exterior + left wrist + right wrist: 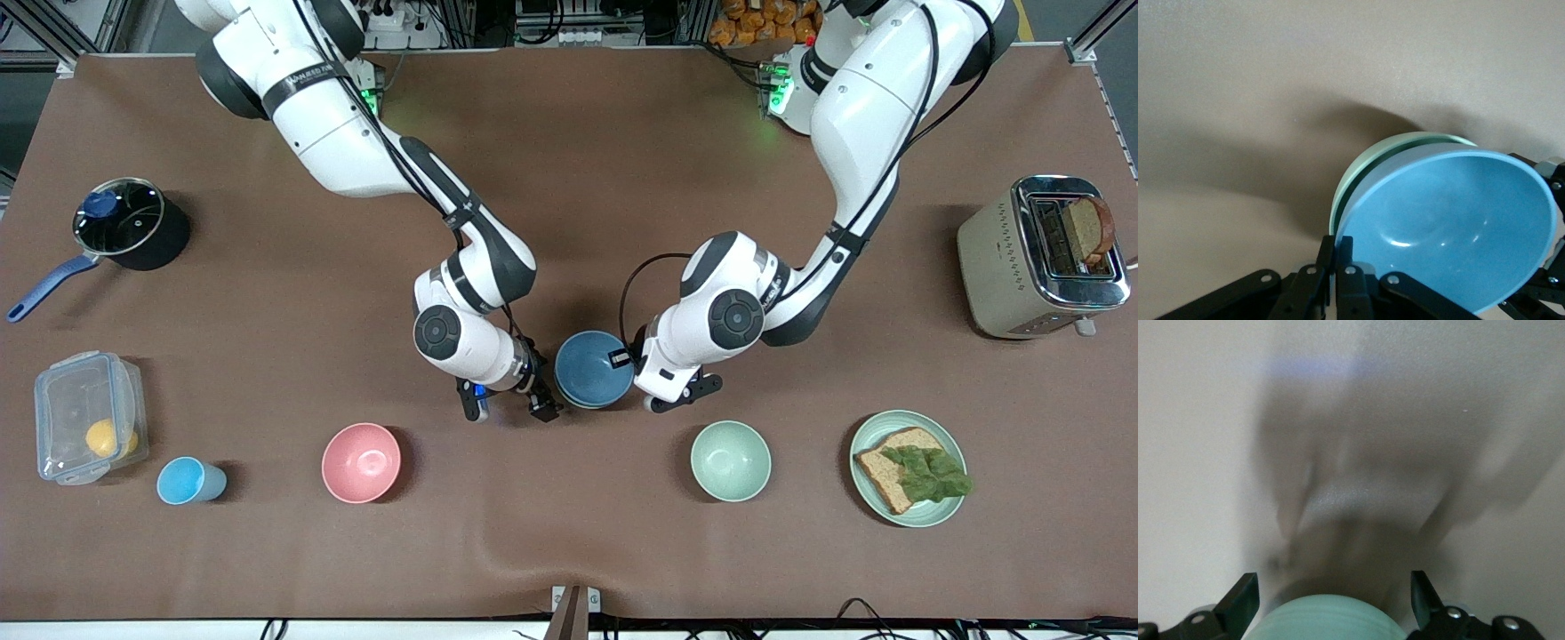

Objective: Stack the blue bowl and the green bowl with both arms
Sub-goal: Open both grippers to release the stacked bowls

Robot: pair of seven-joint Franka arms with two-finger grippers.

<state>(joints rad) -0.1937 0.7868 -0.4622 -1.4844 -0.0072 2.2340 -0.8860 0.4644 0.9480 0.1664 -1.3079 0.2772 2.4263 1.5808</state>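
blue bowl (594, 366) nested in green bowl (1368, 167), frame centre | left gripper (1338, 277) clamped on blue bowl's rim | right gripper (511, 411) wide, empty, beside bowls

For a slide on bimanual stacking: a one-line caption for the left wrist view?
Left gripper shut on the blue bowl's rim, with the green bowl nested beneath it.

green bowl (1368, 167) mostly hidden, blue bowl (1451, 227) partly covered by gripper
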